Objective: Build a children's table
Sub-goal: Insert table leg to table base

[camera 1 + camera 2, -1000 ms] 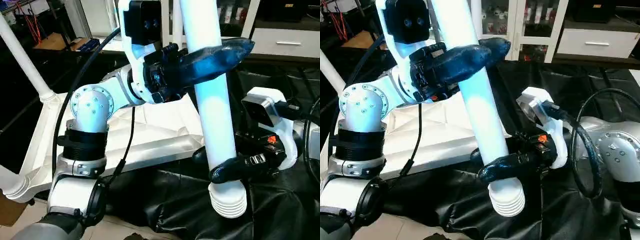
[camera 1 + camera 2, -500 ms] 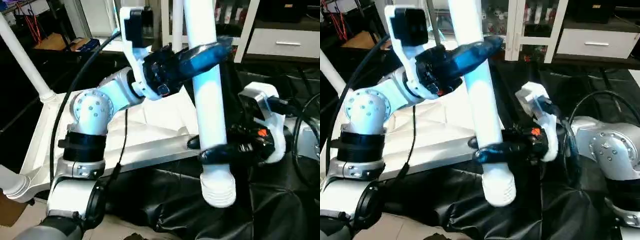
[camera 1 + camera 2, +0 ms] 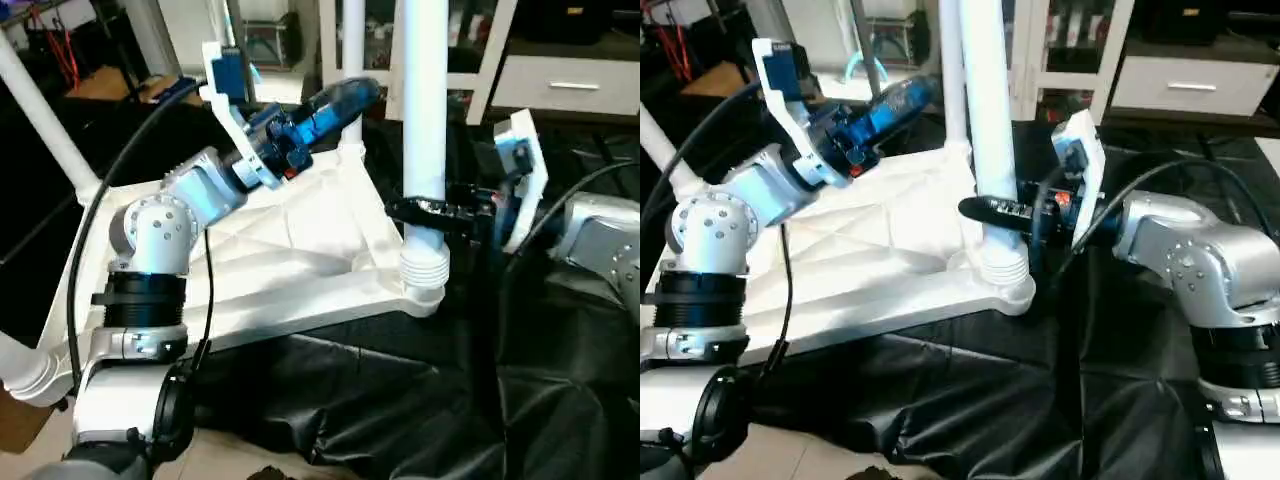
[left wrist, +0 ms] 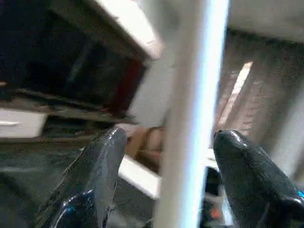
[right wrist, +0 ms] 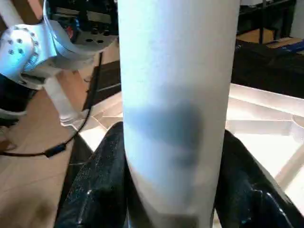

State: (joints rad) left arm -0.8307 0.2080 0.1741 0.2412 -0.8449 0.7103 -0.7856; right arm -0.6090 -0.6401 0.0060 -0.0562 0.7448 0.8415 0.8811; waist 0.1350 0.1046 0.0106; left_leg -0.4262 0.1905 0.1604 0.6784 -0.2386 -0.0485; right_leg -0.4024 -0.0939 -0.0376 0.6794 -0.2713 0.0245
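Nearest us, black cloth point(image 3: 400, 400) lies in folds beneath the upturned table top point(image 3: 300, 250), its ribbed underside facing up. At the top's near right corner socket point(image 3: 425, 295) a white leg point(image 3: 424, 120) stands upright, its ridged end not yet seated there. Our right hand point(image 3: 992, 210) is clamped around that leg just above the socket. Our left hand point(image 3: 335, 100) hovers above the top, fingers point(image 4: 97, 175) spread apart and holding nothing. Other legs point(image 3: 45, 120) stand in farther corners; a white cabinet point(image 3: 570, 75) sits behind.
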